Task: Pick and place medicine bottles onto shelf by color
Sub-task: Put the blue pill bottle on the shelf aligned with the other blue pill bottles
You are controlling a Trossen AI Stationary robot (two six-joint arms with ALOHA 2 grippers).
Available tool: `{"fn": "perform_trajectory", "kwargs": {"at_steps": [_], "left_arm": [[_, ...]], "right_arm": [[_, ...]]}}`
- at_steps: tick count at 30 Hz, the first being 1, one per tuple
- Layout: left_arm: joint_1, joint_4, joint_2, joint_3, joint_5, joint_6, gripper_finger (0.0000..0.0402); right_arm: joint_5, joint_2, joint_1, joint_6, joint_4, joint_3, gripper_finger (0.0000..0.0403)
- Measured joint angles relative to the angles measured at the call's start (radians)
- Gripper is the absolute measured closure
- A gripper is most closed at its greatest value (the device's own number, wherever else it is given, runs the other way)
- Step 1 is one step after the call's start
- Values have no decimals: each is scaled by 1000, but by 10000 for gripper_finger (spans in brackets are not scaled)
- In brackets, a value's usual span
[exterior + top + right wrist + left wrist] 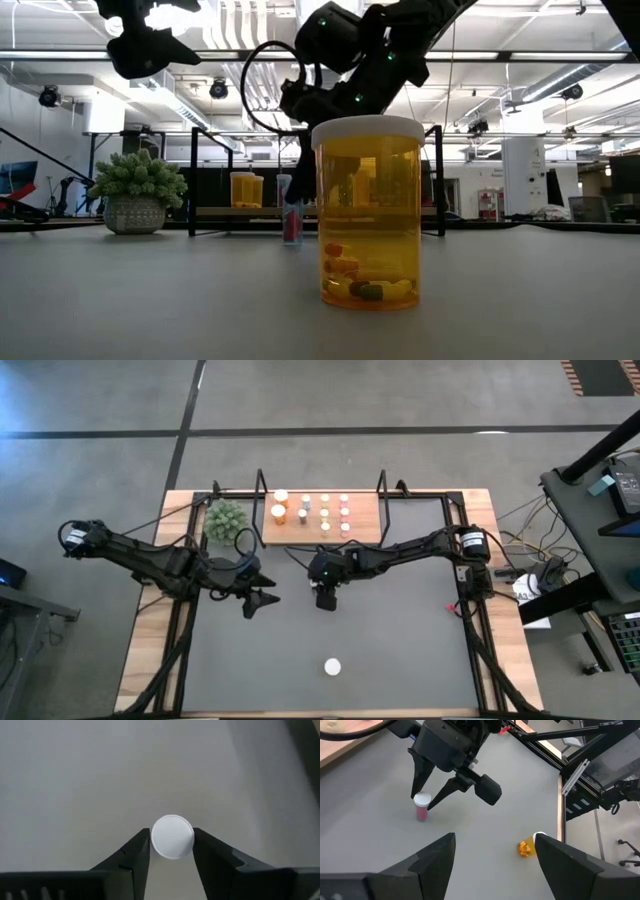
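Right gripper [171, 845] pinching tiny pink bottle [422, 807] near shelf [320, 518]; light, tippy, slick plastic, so grab below cap. Left gripper [492, 852] open, empty.

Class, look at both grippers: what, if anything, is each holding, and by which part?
The right gripper is closing around the pink bottle's white cap. The left gripper holds nothing.

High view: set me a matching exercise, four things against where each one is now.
1 pink bottle
2 large orange bottle
3 plant
4 left hand

A beside the shelf's end
B between the fingers of the right hand
C open, above the mat
D alone on the mat, far from the shelf

Pairs: 1-B, 2-D, 3-A, 4-C
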Motion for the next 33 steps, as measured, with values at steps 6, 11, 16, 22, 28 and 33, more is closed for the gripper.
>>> {"fn": "perform_trajectory", "kwargs": {"at_steps": [6, 11, 16, 22, 28, 33], "left_arm": [[0, 0, 0, -1, 0, 0, 143], [0, 0, 0, -2, 0, 1, 143], [0, 0, 0, -2, 0, 1, 143], [0, 0, 0, -2, 0, 8, 143], [1, 0, 0, -2, 0, 10, 143], [3, -2, -1, -2, -12, 10, 143]], "right_arm": [[0, 0, 0, -1, -3, 14, 287], [-1, 0, -3, -35, -6, 60, 284], [0, 0, -28, -91, -18, 127, 279], [30, 0, -105, -107, -24, 187, 286], [35, 0, -164, -81, -25, 233, 285], [51, 20, -185, -68, -73, 260, 284]]}}
